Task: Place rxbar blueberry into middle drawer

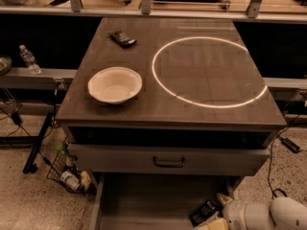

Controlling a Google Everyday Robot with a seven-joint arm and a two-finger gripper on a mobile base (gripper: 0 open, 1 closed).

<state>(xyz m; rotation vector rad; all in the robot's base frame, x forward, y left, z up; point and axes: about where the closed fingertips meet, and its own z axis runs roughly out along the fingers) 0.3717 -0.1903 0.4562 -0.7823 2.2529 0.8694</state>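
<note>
- The middle drawer [144,200] is pulled out below the bench [192,111], and its flat grey floor shows.
- My pincer [217,211] comes in from the lower right and sits low over the drawer's right side, near the front.
- The blueberry bar [205,212] is right at my pincer's tip, inside the drawer's outline. It is tilted, with its pale print facing up.
- My pincer is open and has let go of the bar. I cannot tell whether the bar rests on the drawer floor.
- Above the open drawer is a closed drawer front [120,158] with a dark curved handle.
- On the bench, a white bowl [115,84] stands upright at the left.
- A black bar [123,38] lies flat farther back, well apart from the bowl.
- A bright ring of light [173,94] lies across the bench's right half.
- A water bottle [29,60] stands on a ledge at the left.
</note>
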